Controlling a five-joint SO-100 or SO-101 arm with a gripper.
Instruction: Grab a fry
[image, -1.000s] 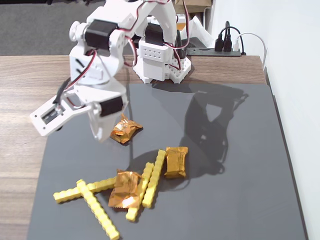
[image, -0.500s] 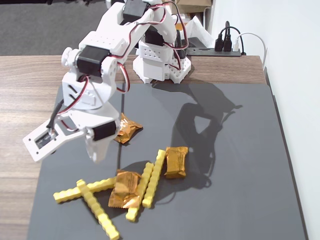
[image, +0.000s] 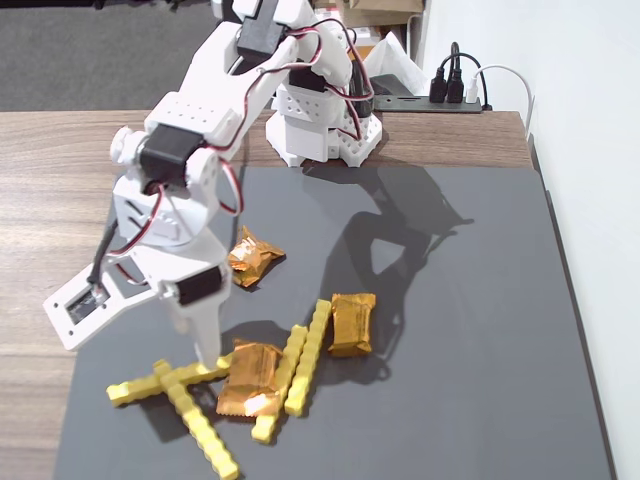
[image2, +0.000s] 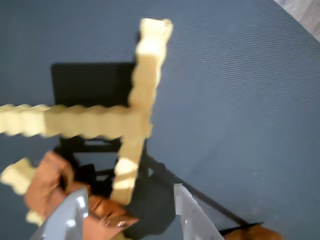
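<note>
While the arm leans low over the grey mat (image: 450, 330), I see my gripper (image: 212, 352) spread wide, its tips straddling one end of a yellow fry (image2: 135, 125), gripping nothing. That fry crosses a second fry (image2: 65, 121) near the mat's front left corner in the fixed view, just beside an orange foil packet (image: 250, 380).

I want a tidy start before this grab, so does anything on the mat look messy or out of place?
Yes. Two fries lie crossed over each other at the mat's near left corner in the fixed view, right under the claw. A foil packet sits wedged against that cross and a third fry. Nothing looks broken or spilled.
</note>
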